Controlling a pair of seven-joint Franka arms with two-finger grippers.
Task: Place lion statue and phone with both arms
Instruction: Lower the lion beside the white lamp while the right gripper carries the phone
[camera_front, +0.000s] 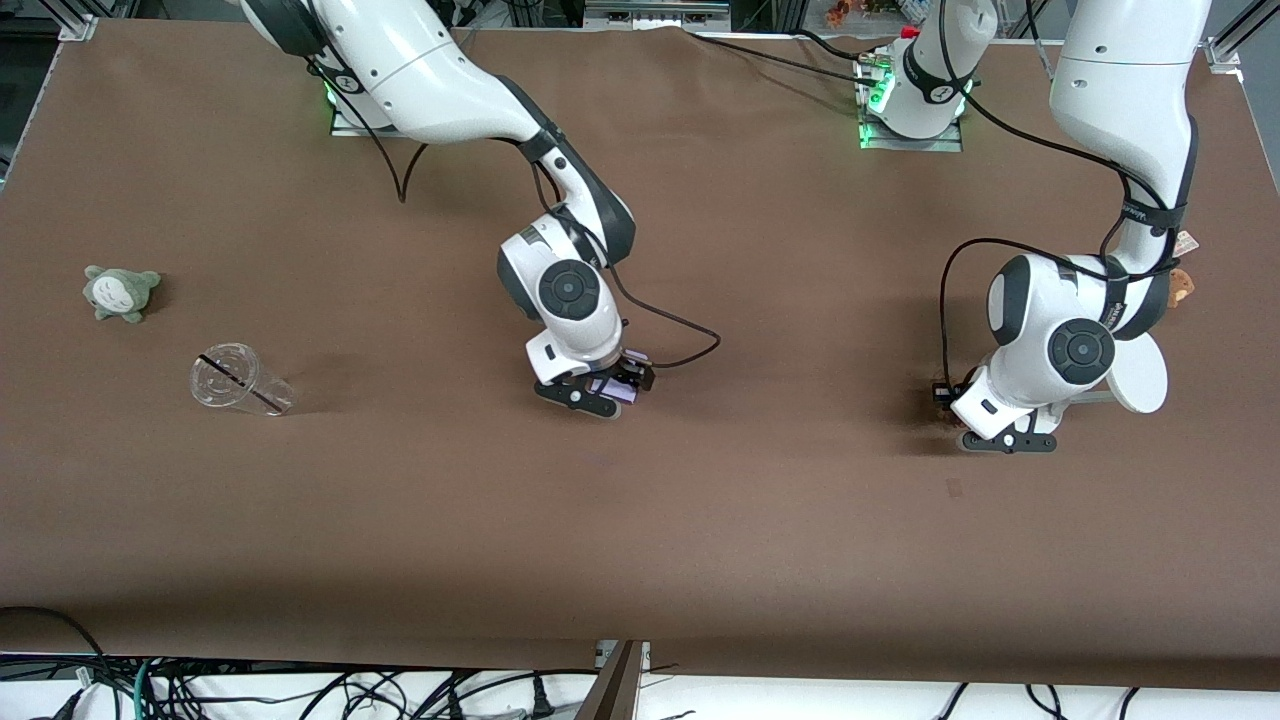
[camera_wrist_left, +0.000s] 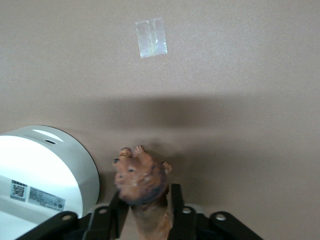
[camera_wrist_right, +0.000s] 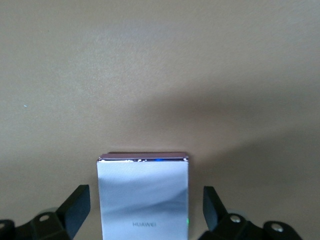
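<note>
The phone (camera_wrist_right: 143, 200), a flat pale lavender-white rectangle, lies on the brown table between the fingers of my right gripper (camera_wrist_right: 145, 195). The fingers are open, with a gap on each side of the phone. In the front view this gripper (camera_front: 607, 396) is low over the phone (camera_front: 612, 386) at the middle of the table. My left gripper (camera_wrist_left: 147, 196) is partly open around the orange-brown lion statue (camera_wrist_left: 141, 176), whose darker head sticks out past the fingertips. In the front view the left gripper (camera_front: 1003, 437) is low over the table toward the left arm's end, and the hand hides the lion.
A clear cup (camera_front: 240, 381) lies on its side and a grey-green plush (camera_front: 120, 291) sits toward the right arm's end. A brown plush (camera_front: 1181, 286) shows partly past the left arm. A strip of clear tape (camera_wrist_left: 151, 37) lies on the table near the left gripper.
</note>
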